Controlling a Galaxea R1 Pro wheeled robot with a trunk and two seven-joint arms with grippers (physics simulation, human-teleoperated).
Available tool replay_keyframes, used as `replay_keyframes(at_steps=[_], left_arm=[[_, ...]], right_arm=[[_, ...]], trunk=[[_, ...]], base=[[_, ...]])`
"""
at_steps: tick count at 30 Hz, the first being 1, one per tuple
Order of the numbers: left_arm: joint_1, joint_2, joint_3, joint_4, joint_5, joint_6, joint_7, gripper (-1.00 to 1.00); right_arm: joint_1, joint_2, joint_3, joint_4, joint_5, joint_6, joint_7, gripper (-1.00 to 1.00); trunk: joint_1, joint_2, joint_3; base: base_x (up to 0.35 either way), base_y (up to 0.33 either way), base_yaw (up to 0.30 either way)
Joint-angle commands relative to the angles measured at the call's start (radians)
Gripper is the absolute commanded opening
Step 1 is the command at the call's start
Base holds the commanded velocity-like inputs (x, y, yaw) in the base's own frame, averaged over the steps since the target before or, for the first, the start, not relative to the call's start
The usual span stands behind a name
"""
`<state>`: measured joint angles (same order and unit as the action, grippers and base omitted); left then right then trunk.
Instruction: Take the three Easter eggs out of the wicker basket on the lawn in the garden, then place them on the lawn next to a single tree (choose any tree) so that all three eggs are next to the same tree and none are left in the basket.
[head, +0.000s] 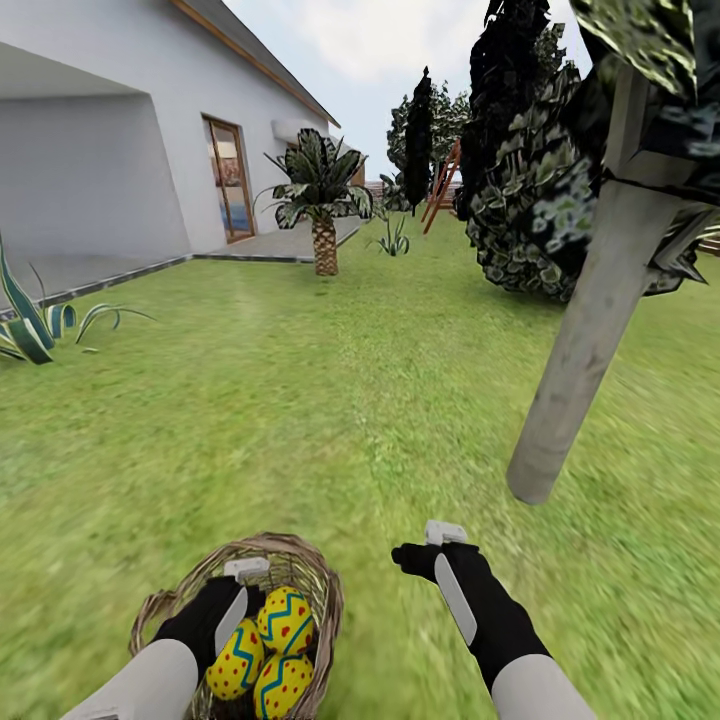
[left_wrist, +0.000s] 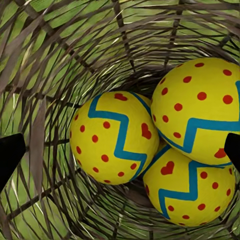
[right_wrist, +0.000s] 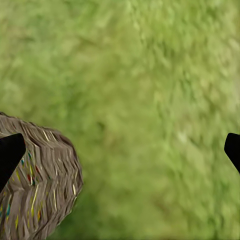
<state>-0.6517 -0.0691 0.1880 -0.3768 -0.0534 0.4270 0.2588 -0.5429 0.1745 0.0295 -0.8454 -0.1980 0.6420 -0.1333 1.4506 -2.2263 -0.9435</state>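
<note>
At the far left stands a white house (head: 120, 130) with a glass door, and a striped spiky plant (head: 30, 320) grows at the lawn's (head: 330, 400) edge. Low in the head view the wicker basket (head: 325, 600) sits on the grass, all three Easter eggs (head: 285, 620) still packed together inside, touching one another. The left gripper (head: 240, 590) hangs over the basket's mouth, its fingers (left_wrist: 10, 152) spread wide apart with the eggs between and below them, holding nothing. Further back is a short palm (head: 322, 200). The right gripper (head: 440, 545) hovers over bare grass beside the basket, fingers also wide apart and empty. To the right a pale grey tree trunk (head: 590, 310) leans up out of the lawn, near the basket
</note>
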Motion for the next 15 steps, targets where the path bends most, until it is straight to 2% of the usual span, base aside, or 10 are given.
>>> replay_keyframes(at_steps=[1, 6, 10, 15], left_arm=[[0.0, -0.001, 0.005, -0.002, -0.006, 0.006, 0.0, 1.0], [0.0, -0.001, 0.004, -0.002, -0.005, 0.004, -0.002, 1.0], [0.0, -0.001, 0.005, -0.002, 0.002, 0.009, -0.028, 1.0], [0.0, 0.001, 0.007, -0.005, 0.005, 0.013, -0.128, 1.0]], right_arm=[[0.0, 0.0, 0.001, -0.001, -0.011, 0.003, -0.009, 1.0], [0.0, 0.0, 0.001, -0.001, -0.011, 0.002, -0.009, 1.0], [0.0, 0.0, 0.001, -0.001, -0.011, 0.001, -0.009, 1.0], [0.0, 0.0, 0.0, -0.001, -0.011, 0.001, -0.009, 1.0]], trunk=[[0.004, -0.008, -0.004], [0.023, -0.043, -0.02], [0.038, -0.071, -0.032], [0.057, -0.106, -0.048]], base=[[0.0, 0.0, 0.0], [0.0, 0.0, 0.0], [0.0, 0.0, 0.0], [0.0, 0.0, 0.0]])
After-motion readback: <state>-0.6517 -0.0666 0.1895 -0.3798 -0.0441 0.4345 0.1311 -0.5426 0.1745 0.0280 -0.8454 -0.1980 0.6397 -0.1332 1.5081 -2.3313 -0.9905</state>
